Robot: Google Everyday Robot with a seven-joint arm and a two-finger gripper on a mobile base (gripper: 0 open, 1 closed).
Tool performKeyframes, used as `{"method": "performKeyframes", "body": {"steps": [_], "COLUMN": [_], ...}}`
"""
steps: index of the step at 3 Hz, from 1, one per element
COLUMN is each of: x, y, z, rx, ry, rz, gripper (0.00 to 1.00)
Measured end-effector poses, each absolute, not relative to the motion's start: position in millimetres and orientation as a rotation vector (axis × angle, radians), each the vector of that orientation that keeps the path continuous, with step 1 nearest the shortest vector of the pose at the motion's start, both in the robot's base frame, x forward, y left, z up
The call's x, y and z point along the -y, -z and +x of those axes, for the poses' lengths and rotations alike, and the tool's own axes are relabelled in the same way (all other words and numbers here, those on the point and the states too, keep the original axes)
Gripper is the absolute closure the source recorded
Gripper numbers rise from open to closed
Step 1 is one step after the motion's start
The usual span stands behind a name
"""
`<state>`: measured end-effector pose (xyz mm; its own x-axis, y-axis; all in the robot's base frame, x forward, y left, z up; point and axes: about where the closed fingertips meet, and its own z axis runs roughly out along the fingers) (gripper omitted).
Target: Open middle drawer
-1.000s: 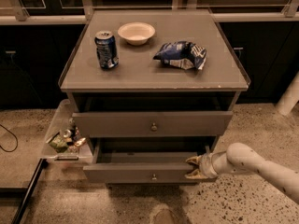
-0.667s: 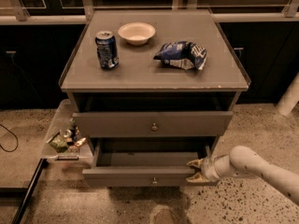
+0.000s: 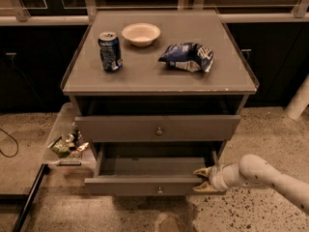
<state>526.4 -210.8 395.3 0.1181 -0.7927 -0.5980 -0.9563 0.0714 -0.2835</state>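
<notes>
Gripper [image 3: 201, 179] jaws straddle right end of middle drawer [image 3: 140, 185].

One can [image 3: 110, 51], one bowl [image 3: 141, 34], one chip bag [image 3: 187, 57], two drawers, one claw [image 3: 203, 180] at the lower drawer.

Dim, brownish light falls from above, and the cabinet top [image 3: 145, 74] is a mid grey. The recess beneath it and the far background sink into near black. The gripper [image 3: 203, 179], near right at drawer level, catches a pale sheen, with soft shadow below it.
</notes>
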Motion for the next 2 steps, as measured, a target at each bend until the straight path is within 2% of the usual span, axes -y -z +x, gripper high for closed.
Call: {"method": "performKeyframes", "body": {"steps": [1,2], "x": [210.8,209.4], "y": [-395.3,-393.9], "z": [526.4,530.2], "rx": [-1.705,-1.712], "ry": [-0.322,-0.347], "rz": [-1.751,-1.749], "gripper": [0.82,0.59]}}
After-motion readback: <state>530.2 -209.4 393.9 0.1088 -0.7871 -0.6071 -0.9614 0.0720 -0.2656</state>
